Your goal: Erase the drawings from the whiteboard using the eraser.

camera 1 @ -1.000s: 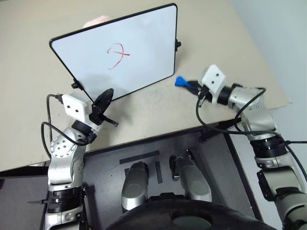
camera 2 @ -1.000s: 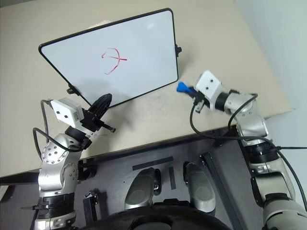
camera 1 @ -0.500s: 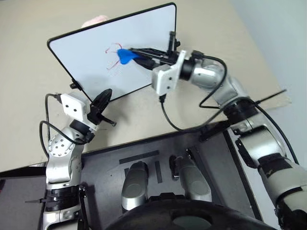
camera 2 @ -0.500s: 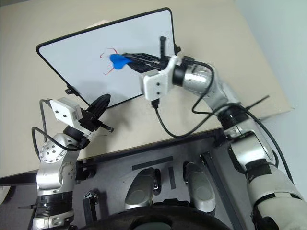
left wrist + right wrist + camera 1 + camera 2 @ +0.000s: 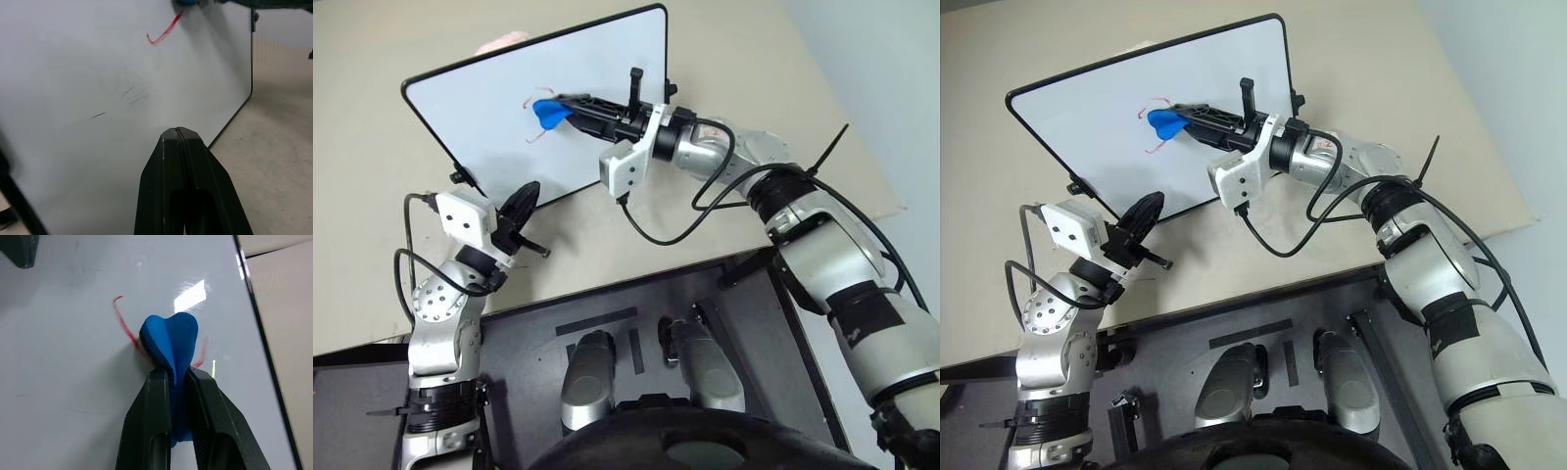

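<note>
Beige tabletop (image 5: 607,245) runs under the whole scene, with a dark platform at its near edge. On it stands the whiteboard (image 5: 489,108), tilted and propped up, its thin black frame with rounded corners and small black knobs at the sides. A pinkish thing shows just past the board's far edge; what it is cannot be told.

Reaching from the right, the right arm crosses in front of the board, forearm roughly level and pointing toward the robot's left, elbow bent and raised, a black cable looping beneath the wrist. The right gripper (image 5: 171,377) has its two black fingers squeezed tight on the eraser (image 5: 170,340), which sticks out past the fingertips as a bright blue lobed piece. In the right wrist view the eraser's tip sits against the white surface, right on the drawings (image 5: 122,320); red strokes show on either side of the blue piece. From the head views the eraser (image 5: 549,113) covers the middle of the red scribble in the board's upper middle part, with thin red lines visible above and below it.

Near the board's lower near corner hangs the left gripper (image 5: 182,134), well apart from the eraser. Its arm is bent upward at the elbow, the wrist angled toward the board. Its fingers are pressed together with nothing between them, tips just short of the white surface, where faint grey smudges mark the board.
</note>
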`<state>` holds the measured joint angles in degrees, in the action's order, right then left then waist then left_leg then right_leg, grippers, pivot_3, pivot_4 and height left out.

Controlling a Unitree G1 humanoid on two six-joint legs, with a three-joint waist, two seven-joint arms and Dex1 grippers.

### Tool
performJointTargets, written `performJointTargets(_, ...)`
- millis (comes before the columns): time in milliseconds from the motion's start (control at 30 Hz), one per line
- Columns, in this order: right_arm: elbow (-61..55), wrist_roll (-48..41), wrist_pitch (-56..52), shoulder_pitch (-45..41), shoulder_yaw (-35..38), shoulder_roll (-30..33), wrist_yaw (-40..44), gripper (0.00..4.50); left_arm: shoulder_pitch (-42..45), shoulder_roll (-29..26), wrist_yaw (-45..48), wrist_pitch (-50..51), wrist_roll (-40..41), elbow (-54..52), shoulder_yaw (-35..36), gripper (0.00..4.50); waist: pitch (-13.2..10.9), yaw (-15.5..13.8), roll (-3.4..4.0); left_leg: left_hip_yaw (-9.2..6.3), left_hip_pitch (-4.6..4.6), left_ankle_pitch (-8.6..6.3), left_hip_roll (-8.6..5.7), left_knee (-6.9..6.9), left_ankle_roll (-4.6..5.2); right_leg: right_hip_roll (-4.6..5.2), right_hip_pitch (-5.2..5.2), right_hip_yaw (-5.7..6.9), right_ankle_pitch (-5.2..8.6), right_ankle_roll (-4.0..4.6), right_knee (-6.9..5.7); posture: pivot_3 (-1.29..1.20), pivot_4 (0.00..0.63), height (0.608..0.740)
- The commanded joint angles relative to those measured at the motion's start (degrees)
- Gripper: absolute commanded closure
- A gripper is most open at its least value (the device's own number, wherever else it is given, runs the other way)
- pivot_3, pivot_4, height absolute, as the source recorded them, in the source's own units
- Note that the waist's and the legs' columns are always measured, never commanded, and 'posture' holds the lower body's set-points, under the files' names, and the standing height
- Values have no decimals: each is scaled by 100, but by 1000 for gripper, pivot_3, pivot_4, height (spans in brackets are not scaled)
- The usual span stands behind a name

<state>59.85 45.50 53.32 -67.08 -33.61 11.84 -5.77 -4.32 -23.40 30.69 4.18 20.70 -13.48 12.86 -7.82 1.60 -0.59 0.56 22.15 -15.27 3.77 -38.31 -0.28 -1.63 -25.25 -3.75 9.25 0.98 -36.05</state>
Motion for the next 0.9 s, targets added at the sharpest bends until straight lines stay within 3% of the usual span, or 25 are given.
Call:
performJointTargets(33, 238, 161, -7, -97, -160, -20, -214, 3990, -28, 18, -17, -122, -2, -220, 24, 4500, 0, 0, 0, 0, 0, 1, 0, -1, 1, 0, 0, 0, -3, 2, 0, 0, 150, 740)
performJointTargets(533, 417, 121, -171, -834, -42, 11, -860, 3990, -6, 34, 7, -121, -12, -199, -34, 4500, 0, 8, 1, 0, 10, 1, 1, -2, 0, 0, -29, 8, -23, 11, 4, 0, 150, 740)
performJointTargets(900, 480, 303, -65, -105, -520, -452, -436, 3990, 103, 43, 9, -127, -38, -99, -66, 4500, 0, 35, 0, 0, 10, 0, 1, 3, -2, 0, -41, 12, -24, 11, 3, 0, 150, 740)
